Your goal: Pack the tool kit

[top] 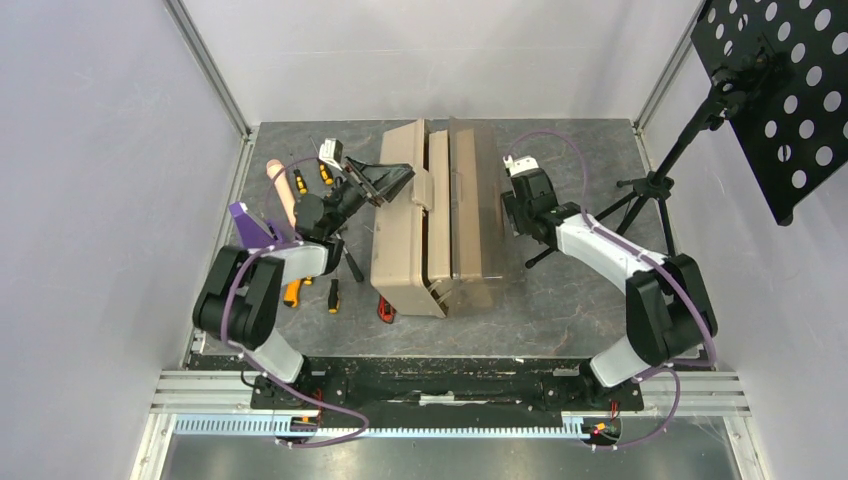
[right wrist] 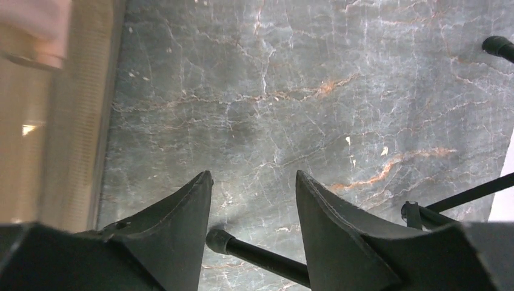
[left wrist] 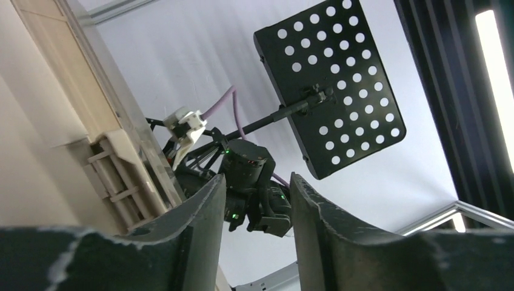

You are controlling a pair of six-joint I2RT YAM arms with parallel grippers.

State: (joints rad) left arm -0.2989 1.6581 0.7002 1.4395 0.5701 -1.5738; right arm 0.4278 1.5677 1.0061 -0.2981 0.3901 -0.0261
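Observation:
The tan toolbox [top: 430,220] stands in the middle of the table with its translucent lid part [top: 478,200] raised on the right. My left gripper [top: 385,180] is open and empty, tilted up at the toolbox's left side by the latch [left wrist: 115,163]. In the left wrist view the gripper [left wrist: 257,179] is open, with the toolbox wall [left wrist: 36,121] to its left. My right gripper [top: 510,215] is open and empty beside the toolbox's right side; in the right wrist view [right wrist: 253,174] the translucent wall [right wrist: 60,121] lies to its left. Orange-and-black screwdrivers [top: 300,182] [top: 292,292] and a red-black utility knife [top: 385,310] lie left of the box.
A beige rod [top: 281,190] and a purple block [top: 245,222] lie at the far left. A black tripod [top: 650,185] with a perforated board [top: 790,90] stands at the right; one tripod leg foot [right wrist: 221,239] lies under my right gripper.

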